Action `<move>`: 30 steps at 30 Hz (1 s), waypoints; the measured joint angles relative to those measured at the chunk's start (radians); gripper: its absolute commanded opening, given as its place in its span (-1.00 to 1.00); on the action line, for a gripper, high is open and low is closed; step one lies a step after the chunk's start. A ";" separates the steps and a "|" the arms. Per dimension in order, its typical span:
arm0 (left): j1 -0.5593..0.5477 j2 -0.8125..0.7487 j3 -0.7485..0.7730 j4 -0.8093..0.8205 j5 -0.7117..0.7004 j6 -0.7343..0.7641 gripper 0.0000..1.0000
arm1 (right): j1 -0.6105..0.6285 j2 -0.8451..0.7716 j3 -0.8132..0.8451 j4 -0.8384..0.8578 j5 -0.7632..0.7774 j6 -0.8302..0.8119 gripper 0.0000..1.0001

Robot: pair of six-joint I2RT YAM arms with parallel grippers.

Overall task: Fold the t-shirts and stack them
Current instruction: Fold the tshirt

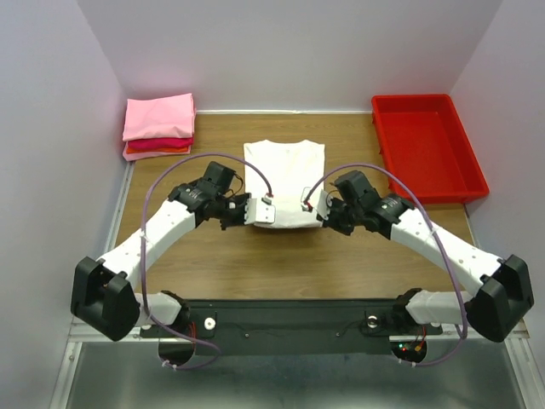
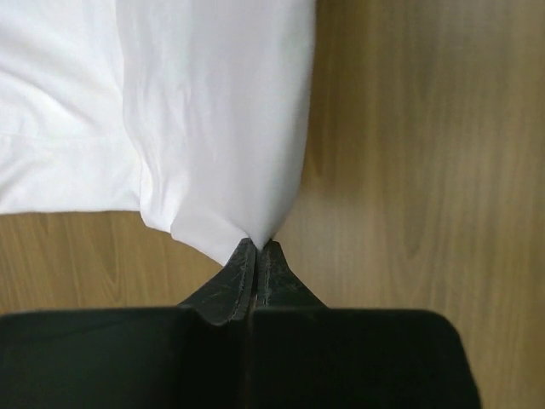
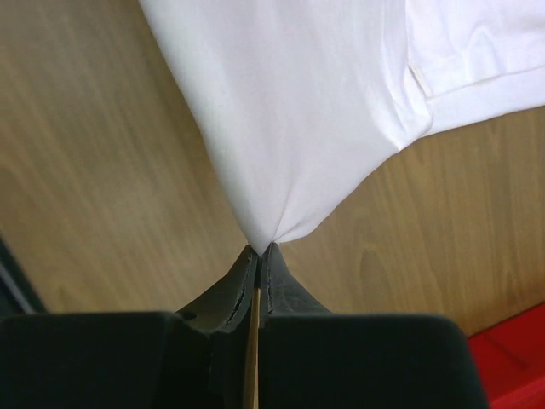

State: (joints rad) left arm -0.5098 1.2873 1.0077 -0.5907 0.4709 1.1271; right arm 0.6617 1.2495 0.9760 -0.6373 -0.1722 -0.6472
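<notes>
A white t-shirt (image 1: 284,175) lies partly folded in the middle of the wooden table, collar end toward the back. My left gripper (image 1: 249,211) is shut on its near left corner, and the pinched cloth (image 2: 223,128) rises into a peak at the fingertips (image 2: 258,247). My right gripper (image 1: 322,208) is shut on the near right corner, where the white fabric (image 3: 298,111) is drawn into a point between the tips (image 3: 259,250). A folded stack of pink and red t-shirts (image 1: 158,125) rests at the back left.
A red plastic tray (image 1: 430,146) stands at the back right of the table, and a corner of it (image 3: 511,366) shows in the right wrist view. White walls close in the table on three sides. Bare wood (image 1: 281,264) lies between the shirt and the arm bases.
</notes>
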 measured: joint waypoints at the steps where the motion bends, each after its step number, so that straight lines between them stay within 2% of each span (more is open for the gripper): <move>1: -0.012 -0.012 0.000 -0.027 0.008 0.009 -1.00 | 0.000 -0.014 0.000 -0.030 -0.015 -0.001 -0.99; 3: -0.057 -0.069 -0.003 -0.118 0.040 0.029 -1.00 | 0.000 -0.054 0.000 -0.115 -0.061 -0.011 -0.99; 11: -0.175 -0.328 -0.030 -0.302 0.171 0.044 -1.00 | 0.014 -0.233 0.036 -0.394 -0.259 -0.047 -0.99; 15: -0.180 -0.316 -0.026 -0.350 0.183 0.043 -1.00 | 0.018 -0.236 0.101 -0.448 -0.272 -0.071 -0.99; 19: -0.177 -0.255 -0.025 -0.356 0.172 0.042 -1.00 | 0.020 -0.135 0.162 -0.457 -0.227 -0.098 -0.99; 25: -0.077 -0.200 -0.008 -0.362 0.181 0.079 -1.00 | 0.001 0.039 0.244 -0.452 -0.190 -0.155 -0.99; 30: 0.088 -0.058 0.092 -0.388 0.199 0.190 -1.00 | -0.072 0.200 0.372 -0.427 -0.212 -0.228 -0.99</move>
State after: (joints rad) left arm -0.4221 1.2289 1.0996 -0.9791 0.6697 1.3167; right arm 0.5896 1.4490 1.3479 -1.0641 -0.3840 -0.8749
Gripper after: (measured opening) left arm 0.040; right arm 0.029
